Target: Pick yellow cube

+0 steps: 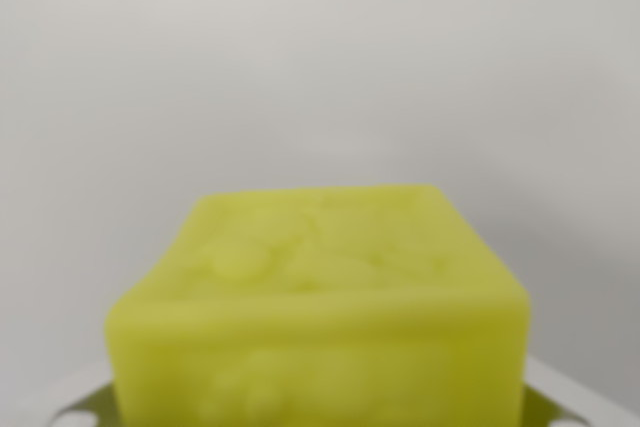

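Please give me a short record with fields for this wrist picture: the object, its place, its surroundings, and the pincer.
object: blurred yellow-green cube with faint relief marks on its faces
place in view: lower centre, very near the camera
surroundings: plain pale grey surface, nothing else on it
pincer: pale parts at both lower corners, beside the cube; contact and state cannot be told

Above cube: open, plain pale backdrop, nothing standing.
Low centre: yellow cube (320, 317) fills the way, blurred.
Cube's lower corners: pale gripper fingers (575, 397) close beside it.
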Robot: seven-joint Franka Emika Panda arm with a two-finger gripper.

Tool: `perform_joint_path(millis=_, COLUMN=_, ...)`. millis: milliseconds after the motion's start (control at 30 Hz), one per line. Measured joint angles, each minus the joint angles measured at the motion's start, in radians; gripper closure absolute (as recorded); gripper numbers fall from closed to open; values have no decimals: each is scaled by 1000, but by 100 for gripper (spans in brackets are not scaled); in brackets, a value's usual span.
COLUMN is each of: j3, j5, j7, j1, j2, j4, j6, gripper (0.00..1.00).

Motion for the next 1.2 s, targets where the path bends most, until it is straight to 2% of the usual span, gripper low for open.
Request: perform_joint_path(millis=1200, j3=0, j5=13, j7=-9, j1=2, j2=-222, j4=9, j6=-233, gripper=100)
